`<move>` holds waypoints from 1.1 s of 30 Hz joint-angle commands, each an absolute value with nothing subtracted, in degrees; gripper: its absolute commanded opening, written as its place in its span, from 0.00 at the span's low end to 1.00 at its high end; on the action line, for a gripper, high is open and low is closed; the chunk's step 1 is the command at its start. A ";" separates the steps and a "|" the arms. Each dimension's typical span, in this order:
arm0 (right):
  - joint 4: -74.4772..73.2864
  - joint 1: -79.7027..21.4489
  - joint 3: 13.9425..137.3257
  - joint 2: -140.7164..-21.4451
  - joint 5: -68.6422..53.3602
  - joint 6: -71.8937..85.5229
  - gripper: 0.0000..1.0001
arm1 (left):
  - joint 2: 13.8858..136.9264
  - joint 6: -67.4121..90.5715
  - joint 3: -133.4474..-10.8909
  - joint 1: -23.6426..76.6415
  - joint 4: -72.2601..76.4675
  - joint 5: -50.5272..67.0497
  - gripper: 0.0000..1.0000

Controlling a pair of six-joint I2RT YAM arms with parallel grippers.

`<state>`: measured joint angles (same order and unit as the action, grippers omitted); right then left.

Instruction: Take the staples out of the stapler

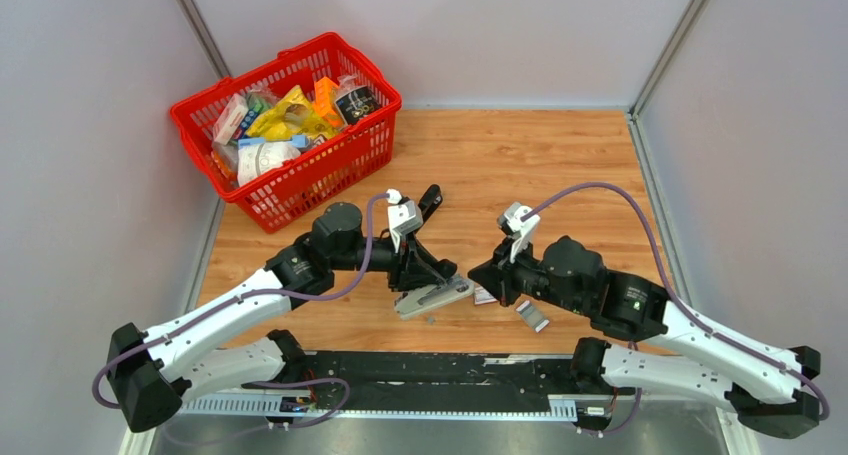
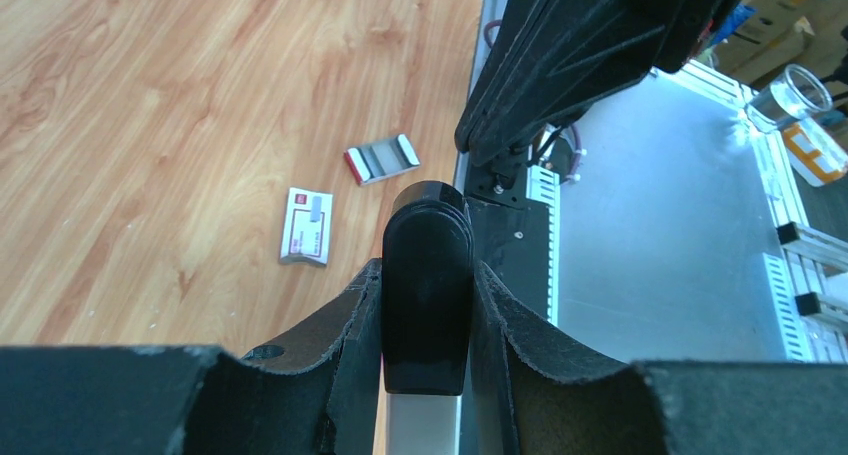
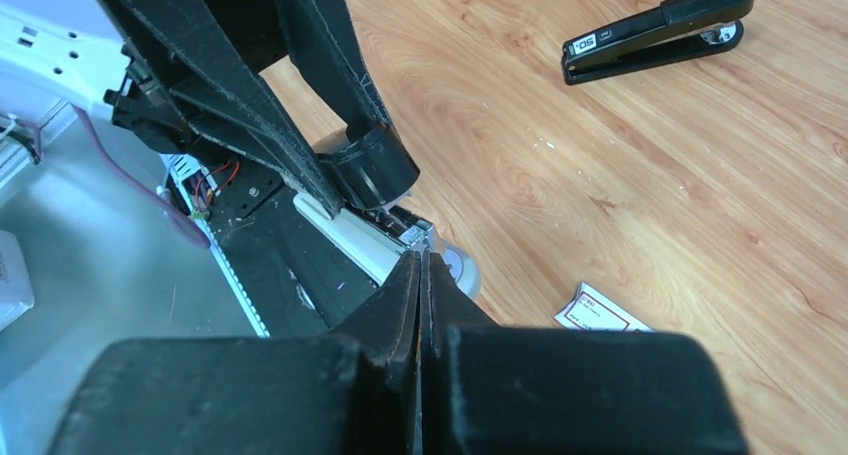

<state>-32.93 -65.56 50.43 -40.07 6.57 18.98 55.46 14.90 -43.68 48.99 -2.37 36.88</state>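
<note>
Loads of bare wooden table on the far right. The red plastic basket hogs the far left and a loose black stapler lies mid-table. A small white red-marked box and a small grey ridged piece sit by the right gripper.

- Wood-grain tabletop lies beneath the left gripper and right gripper.
- Pale grey walls stand beyond and beside them.
- Even, soft light.

Stapler: small, black plastic top arm over silver-grey metal base and magazine. Black arm clamped between fingers of left claw, its front end lifted clear of magazine. Silver base slanted, high over wooden surface, just beside small white red-marked box, on box's left-arm side.
</note>
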 commanded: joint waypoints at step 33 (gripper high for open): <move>-19.07 -65.74 45.09 -51.50 13.45 29.18 0.00 | 50.72 17.49 -46.14 49.83 4.22 25.50 0.00</move>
<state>-21.02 -65.54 46.72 -50.28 14.09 27.31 53.25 15.90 -43.68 49.58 -2.42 29.34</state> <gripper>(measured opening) 0.004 0.400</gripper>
